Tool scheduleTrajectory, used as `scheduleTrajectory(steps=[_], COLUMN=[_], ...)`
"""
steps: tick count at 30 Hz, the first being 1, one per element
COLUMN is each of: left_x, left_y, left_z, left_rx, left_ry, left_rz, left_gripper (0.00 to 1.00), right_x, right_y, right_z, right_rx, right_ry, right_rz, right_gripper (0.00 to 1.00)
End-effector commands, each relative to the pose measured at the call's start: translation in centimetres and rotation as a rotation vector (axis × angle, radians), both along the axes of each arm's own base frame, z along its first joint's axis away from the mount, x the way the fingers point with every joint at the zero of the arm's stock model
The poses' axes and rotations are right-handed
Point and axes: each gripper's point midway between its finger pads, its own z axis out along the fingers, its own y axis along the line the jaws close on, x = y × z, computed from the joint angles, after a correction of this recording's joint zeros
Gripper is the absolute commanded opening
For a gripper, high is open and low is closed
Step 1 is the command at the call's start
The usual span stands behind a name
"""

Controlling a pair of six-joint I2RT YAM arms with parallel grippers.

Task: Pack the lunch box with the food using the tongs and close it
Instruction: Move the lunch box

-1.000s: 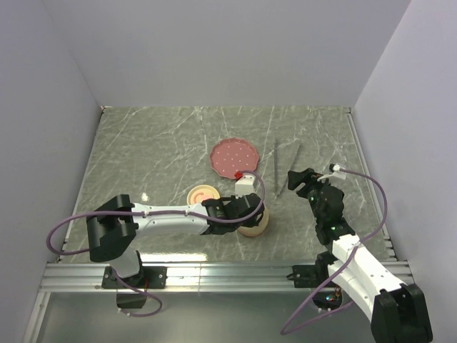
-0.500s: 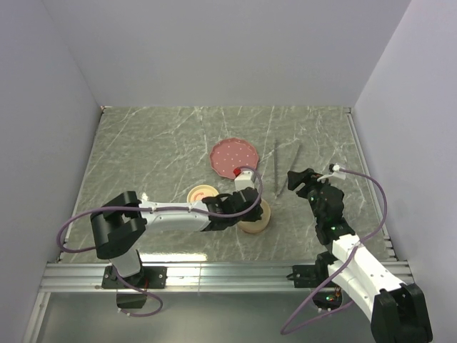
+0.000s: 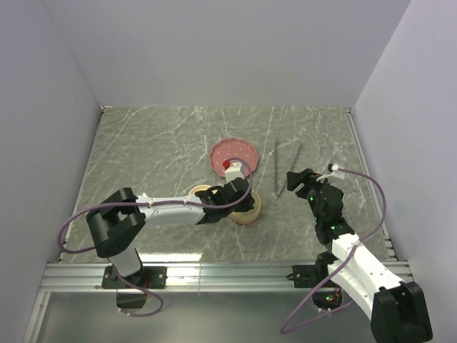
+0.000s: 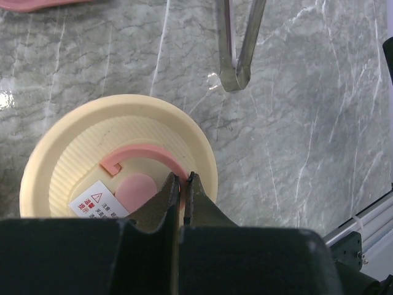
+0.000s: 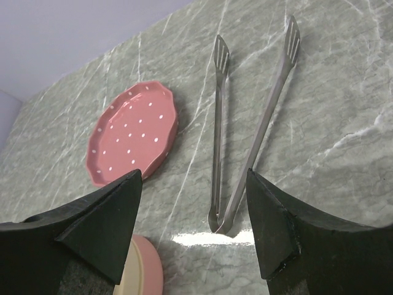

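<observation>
Cream disc (image 3: pixel 198 191) and cream lid (image 4: pixel 80 147): one each. The left gripper (image 4: pixel 182 179) is at the lid, fingers pressed together against its pink arc. One pink plate (image 5: pixel 132 132); no food visible. One tongs (image 5: pixel 258 129) lies on the tabletop just ahead of the spread, empty right gripper (image 5: pixel 191 184), the nearer arm; long axis points away, hinge end nearest.

tongs (image 3: pixel 276 171) beside pink plate (image 3: pixel 232 151), marble table (image 3: pixel 143 157)

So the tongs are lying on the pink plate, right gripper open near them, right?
No: the tongs lie on the table beside the pink plate, not on it, as the right wrist view shows. The right gripper is open near them.
</observation>
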Motion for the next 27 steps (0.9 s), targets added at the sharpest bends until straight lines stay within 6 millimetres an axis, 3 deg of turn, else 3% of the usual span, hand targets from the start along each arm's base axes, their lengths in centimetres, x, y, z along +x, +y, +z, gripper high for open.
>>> scheduleTrajectory(steps=[1, 10, 19, 21, 22, 25, 27], left_x=[-1.3, 0.3, 0.4, 0.0, 0.2, -0.3, -0.6], left_y=[4.2, 3.3, 3.4, 3.1, 3.3, 3.4, 3.5], left_z=[-5.7, -4.5, -3.4, -1.6, -1.6, 0.2, 1.2], left_rx=[0.232, 0.253, 0.252, 0.226, 0.235, 0.251, 0.263], left_ry=[0.070, -0.014, -0.050, -0.085, -0.091, -0.132, -0.145], left_rz=[-0.025, -0.042, -0.060, -0.070, -0.060, -0.058, -0.054], left_gripper=[0.00, 0.00, 0.02, 0.12, 0.12, 0.41, 0.50], right_x=[0.4, 0.5, 0.5, 0.6, 0.6, 0.6, 0.6], right_y=[-0.2, 0.0, 0.1, 0.2, 0.2, 0.2, 0.3], right_z=[1.1, 1.0, 1.1, 1.1, 1.2, 1.1, 1.1], right_rx=[0.006, 0.002, -0.002, -0.003, -0.004, -0.006, -0.005], right_ry=[-0.044, -0.040, -0.044, -0.044, -0.047, -0.043, -0.044], right_rz=[-0.008, 0.003, 0.007, 0.013, 0.012, 0.015, 0.021], right_gripper=[0.75, 0.75, 0.75, 0.75, 0.75, 0.75, 0.76])
